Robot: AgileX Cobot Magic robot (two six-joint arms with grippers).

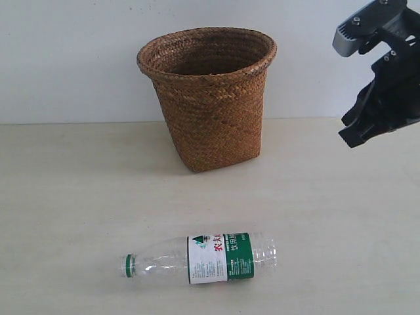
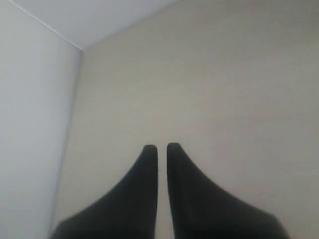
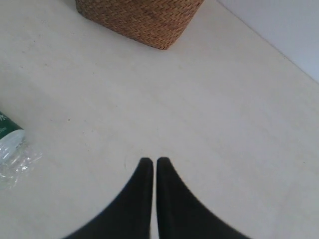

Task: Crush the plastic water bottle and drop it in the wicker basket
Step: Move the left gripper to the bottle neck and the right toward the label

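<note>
The plastic water bottle (image 1: 200, 258) lies on its side near the table's front edge, green cap ring pointing left, uncrushed. Its clear base (image 3: 12, 152) shows at the edge of the right wrist view. The wicker basket (image 1: 209, 95) stands upright behind it at the back of the table, and its woven base (image 3: 139, 20) appears in the right wrist view. My right gripper (image 1: 351, 131) hangs high at the far right, above the table, shut with nothing held (image 3: 150, 160). My left gripper (image 2: 159, 147) is shut and empty over bare tabletop, out of the exterior view.
The pale wooden table (image 1: 79, 190) meets a white wall (image 1: 65, 59) behind the basket. In the left wrist view a white wall (image 2: 30, 149) borders the table.
</note>
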